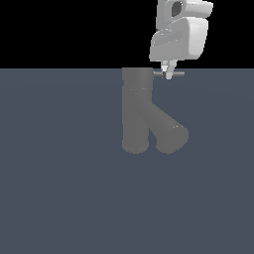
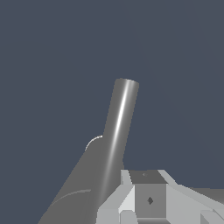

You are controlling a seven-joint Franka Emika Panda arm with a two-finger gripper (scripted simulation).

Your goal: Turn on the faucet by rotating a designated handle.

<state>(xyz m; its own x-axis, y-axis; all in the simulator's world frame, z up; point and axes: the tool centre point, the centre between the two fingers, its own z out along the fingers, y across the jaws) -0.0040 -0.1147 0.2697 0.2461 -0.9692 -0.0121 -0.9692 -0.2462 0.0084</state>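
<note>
The matte grey faucet (image 1: 136,111) stands in the middle of the exterior view, an upright cylinder with a thick spout slanting down to that view's right. The handle (image 1: 174,73), a thin silver rod, sticks out sideways from the cylinder's top toward the exterior view's right. My white gripper (image 1: 168,73) comes down from above, its fingertips at the rod's middle. The fingers look pressed together, with the rod beside them, not between them. In the wrist view the shiny handle (image 2: 120,118) runs past the fingers (image 2: 148,194), with the grey faucet body (image 2: 78,192) behind it.
A flat dark blue-grey floor (image 1: 59,198) surrounds the faucet on all sides. The background above it is black. Nothing else is in view.
</note>
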